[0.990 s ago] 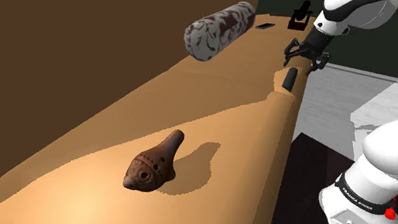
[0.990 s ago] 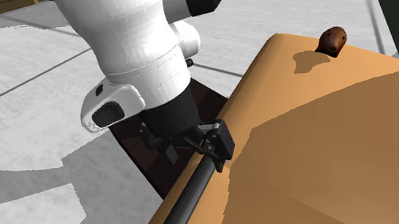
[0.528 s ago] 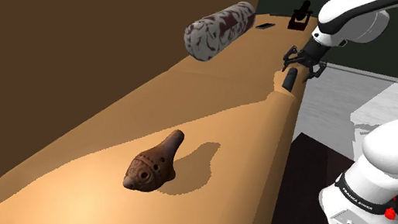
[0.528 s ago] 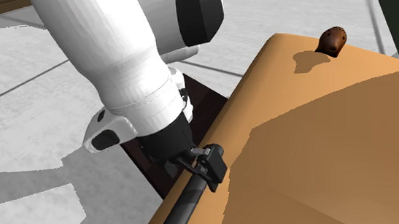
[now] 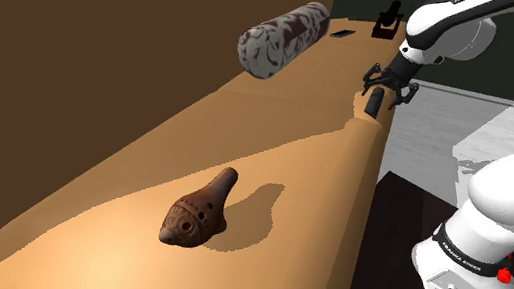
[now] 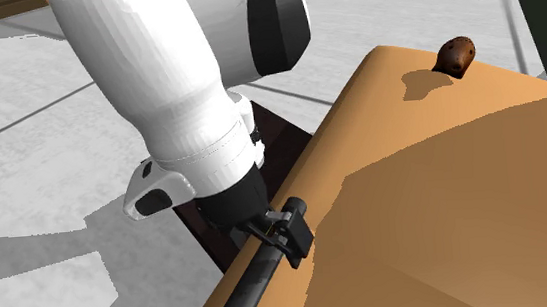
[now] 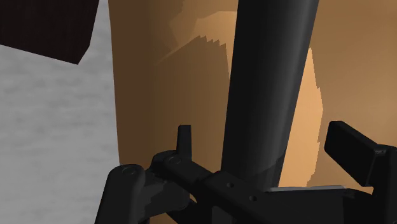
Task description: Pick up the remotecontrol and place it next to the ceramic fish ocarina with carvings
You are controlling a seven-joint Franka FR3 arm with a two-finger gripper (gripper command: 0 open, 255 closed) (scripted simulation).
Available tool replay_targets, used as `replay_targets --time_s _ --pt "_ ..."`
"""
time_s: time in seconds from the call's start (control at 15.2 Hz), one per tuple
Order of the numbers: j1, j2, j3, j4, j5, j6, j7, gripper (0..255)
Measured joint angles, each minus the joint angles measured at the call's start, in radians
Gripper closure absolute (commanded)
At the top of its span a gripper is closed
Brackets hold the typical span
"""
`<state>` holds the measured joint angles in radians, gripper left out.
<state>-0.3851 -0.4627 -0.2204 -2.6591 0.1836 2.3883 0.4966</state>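
The remote control is a long dark bar lying along the rim of the tan surface, at its end nearest the arm. My gripper is down over the bar's far end, open. In the wrist view the remote runs between the fingers with a gap on both sides. From the second exterior view the gripper straddles the remote at the surface's edge. The brown carved fish ocarina lies farther along the surface, well apart from the remote; it appears far off as the ocarina.
A patterned bolster cushion lies at the back of the surface against a brown backrest. A small dark object and a flat dark item sit beyond the gripper. Grey floor lies beside the surface's edge.
The gripper has come down from above the remote's end until its fingers stand on either side of it. The remote and the ocarina have not moved.
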Motion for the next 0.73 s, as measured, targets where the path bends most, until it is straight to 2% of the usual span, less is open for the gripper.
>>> replay_targets --time_s 0.07,0.73 --pt "0.0 0.0 0.0 0.0 0.0 0.0 0.0 255" --pt "0.005 -0.007 0.006 0.009 0.006 0.006 -0.002 255"
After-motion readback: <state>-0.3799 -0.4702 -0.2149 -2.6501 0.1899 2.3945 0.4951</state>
